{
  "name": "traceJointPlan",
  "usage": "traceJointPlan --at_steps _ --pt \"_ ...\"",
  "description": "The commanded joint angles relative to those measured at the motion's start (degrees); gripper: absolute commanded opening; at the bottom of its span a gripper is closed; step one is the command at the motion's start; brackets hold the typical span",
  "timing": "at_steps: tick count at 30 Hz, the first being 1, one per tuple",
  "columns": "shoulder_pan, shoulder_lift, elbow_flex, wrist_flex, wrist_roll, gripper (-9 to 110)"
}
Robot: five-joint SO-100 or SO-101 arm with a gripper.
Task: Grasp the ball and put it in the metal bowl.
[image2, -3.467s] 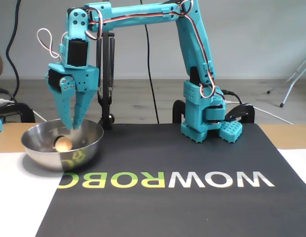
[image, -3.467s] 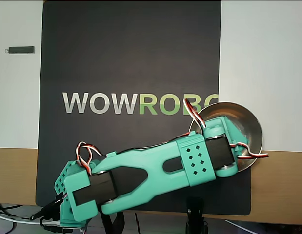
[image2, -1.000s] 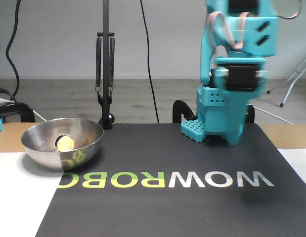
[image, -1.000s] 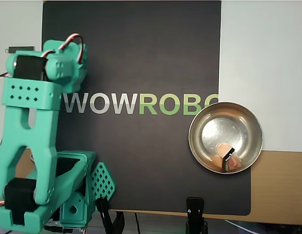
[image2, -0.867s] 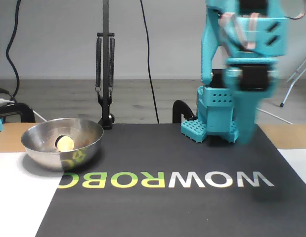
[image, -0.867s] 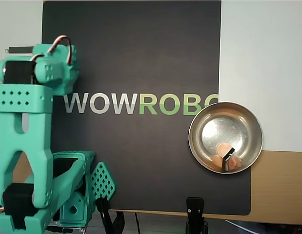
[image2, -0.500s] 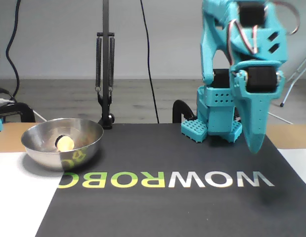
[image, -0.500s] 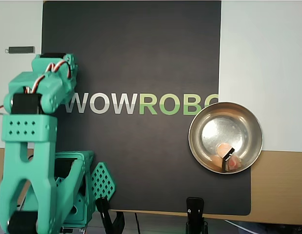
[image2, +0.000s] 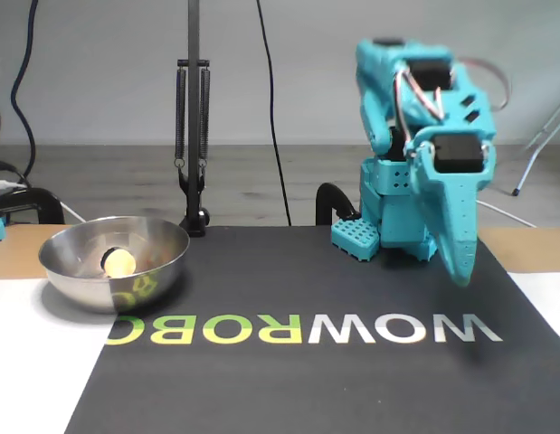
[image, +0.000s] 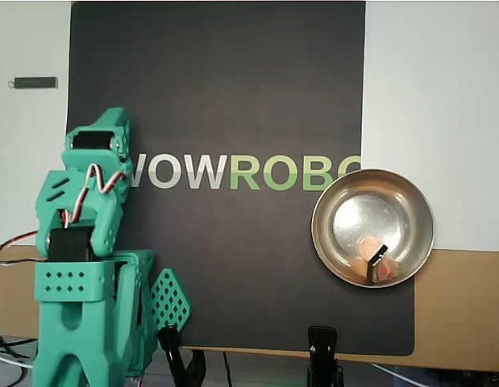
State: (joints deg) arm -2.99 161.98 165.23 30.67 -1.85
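peach-tan wooden ball (image2: 118, 262) lies inside the round shiny steel bowl (image2: 76, 277), which straddles the black printed mat's (image: 233, 97) edge near one side of the bench (image: 442, 81). well apart, the teal tool (image2: 462, 271) hangs over the mat, fingers together, holding nothing.

Seen from above: a dark mat (image: 233, 97) printed with WOWROBO lettering (image: 249, 172) covers the middle of the surface (image: 434, 81), which is white at the far side and wood-toned at the near right. The metal bowl (image: 372, 226) sits on the mat's right edge, partly over the white area. The ball (image: 368, 246) lies inside it, toward the near rim, with a small dark object (image: 376, 260) just beside it. The teal arm (image: 84, 266) is folded at the near left; its tool cannot be made out. A small dark bar (image: 35, 82) lies at the far left.
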Motion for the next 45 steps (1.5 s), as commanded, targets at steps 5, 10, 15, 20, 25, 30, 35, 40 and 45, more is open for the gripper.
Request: traceJointPlan --at_steps 5,10,15,20,25,30,35,40,45 --pt "0.44 17.93 12.13 -3.16 -0.18 5" --pt "0.44 26.28 14.06 1.49 -0.09 5" --pt "0.53 30.85 13.97 8.79 -0.26 5" --pt "2.20 33.49 13.89 16.08 -0.26 5" --pt "3.34 33.49 13.89 16.52 -0.26 5" --pt "3.60 33.49 13.89 16.44 -0.26 5" --pt "3.60 33.49 13.89 16.35 -0.26 5" --pt "3.60 33.49 13.89 16.35 -0.26 5" --pt "3.60 33.49 13.89 16.35 -0.26 5"
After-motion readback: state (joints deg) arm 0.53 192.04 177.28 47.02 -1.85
